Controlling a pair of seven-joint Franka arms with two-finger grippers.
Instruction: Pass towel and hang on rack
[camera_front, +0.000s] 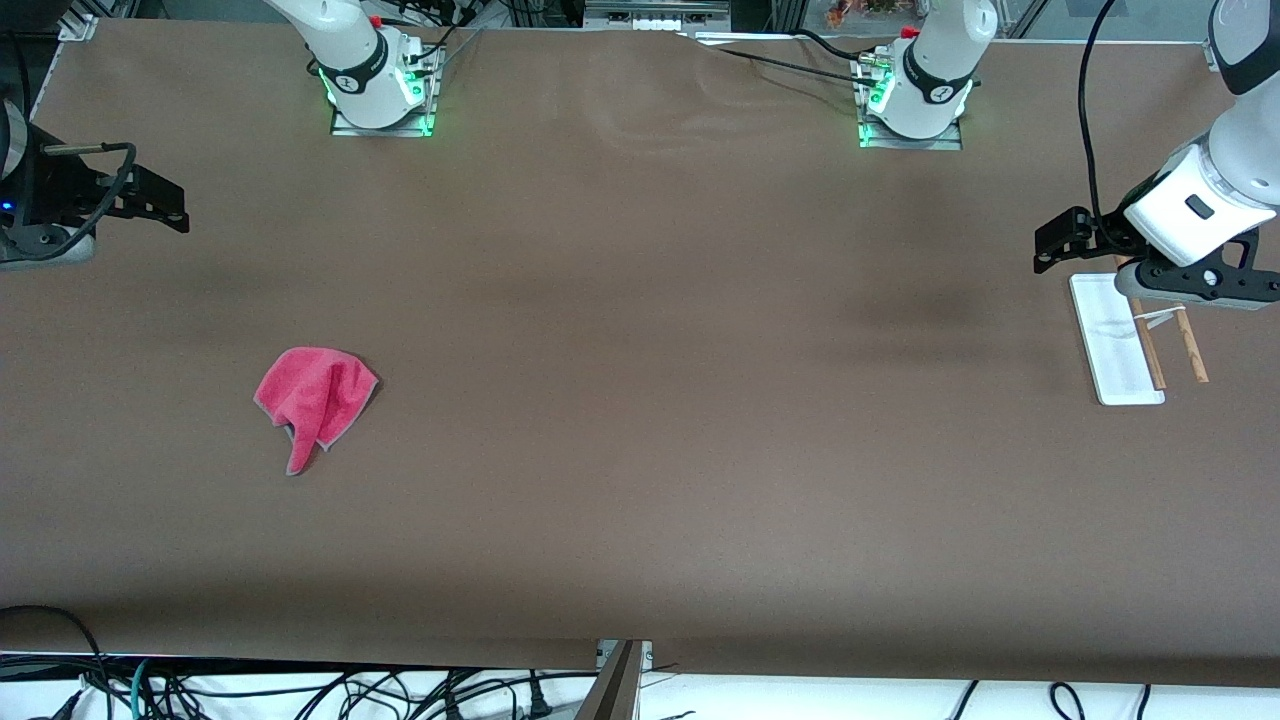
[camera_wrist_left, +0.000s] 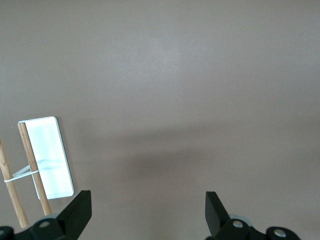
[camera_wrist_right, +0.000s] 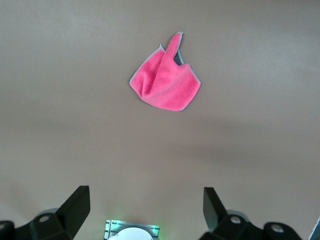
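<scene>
The towel lies crumpled on the desk. The open right tool should pinch its raised fold. The left tool waits open beside the rack.

The right gripper hangs above the table edge at the right arm's end, fingers spread wide, holding nothing. The left gripper (likewise wide open, empty) hangs above the table edge at the left arm's end.
</scene>
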